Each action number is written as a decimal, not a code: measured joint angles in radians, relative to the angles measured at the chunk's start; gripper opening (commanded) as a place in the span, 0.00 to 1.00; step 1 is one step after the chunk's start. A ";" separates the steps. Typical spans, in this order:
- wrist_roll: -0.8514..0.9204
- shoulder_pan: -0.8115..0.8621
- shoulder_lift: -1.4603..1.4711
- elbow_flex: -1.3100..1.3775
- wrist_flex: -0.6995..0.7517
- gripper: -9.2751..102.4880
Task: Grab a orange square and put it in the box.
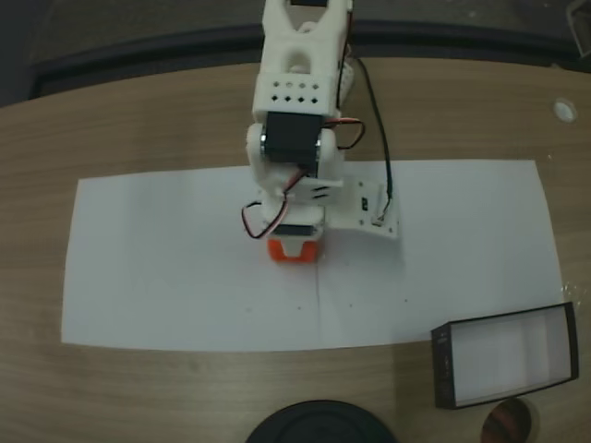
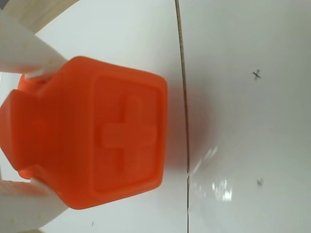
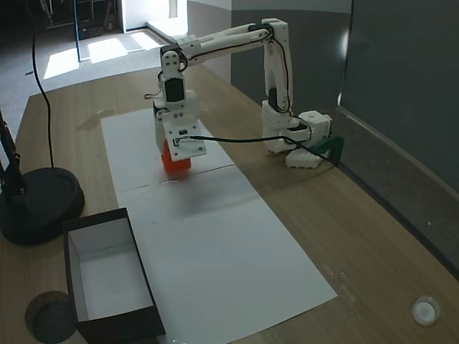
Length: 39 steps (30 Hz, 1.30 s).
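Observation:
The orange square point(image 2: 107, 136) is a bright orange block with a raised cross on its face, and it sits between two white fingers point(image 2: 34, 53) that press on its sides. In both fixed views it point(image 1: 294, 251) point(image 3: 174, 162) shows just under my gripper point(image 1: 294, 242) point(image 3: 173, 154), at the middle of the white paper sheet. My gripper point(image 2: 43, 131) is shut on the block. Whether the block still touches the paper is unclear. The box point(image 1: 442, 367) point(image 3: 118, 326), with black walls and a white floor, stands apart at the sheet's corner with nothing in it.
A white paper sheet point(image 1: 166, 268) point(image 3: 215, 244) covers the wooden table. A round black disc base point(image 1: 319, 423) point(image 3: 39, 204) and a small brown disc point(image 1: 506, 425) point(image 3: 49, 315) lie next to the box. The arm's base point(image 3: 287, 136) and cables stand at the table's far side.

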<state>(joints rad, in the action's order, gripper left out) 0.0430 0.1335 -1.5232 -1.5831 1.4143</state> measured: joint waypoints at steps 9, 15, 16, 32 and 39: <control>0.002 -0.353 -0.103 0.563 -0.020 0.13; 0.117 -0.522 0.057 0.687 -0.129 0.13; 0.121 -0.531 0.086 0.704 -0.140 0.13; -0.051 -0.515 0.514 1.103 -0.207 0.13; -0.121 -0.515 0.669 1.230 -0.207 0.13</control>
<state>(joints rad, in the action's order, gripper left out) -0.0782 -0.3820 -0.8544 -0.3528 1.2072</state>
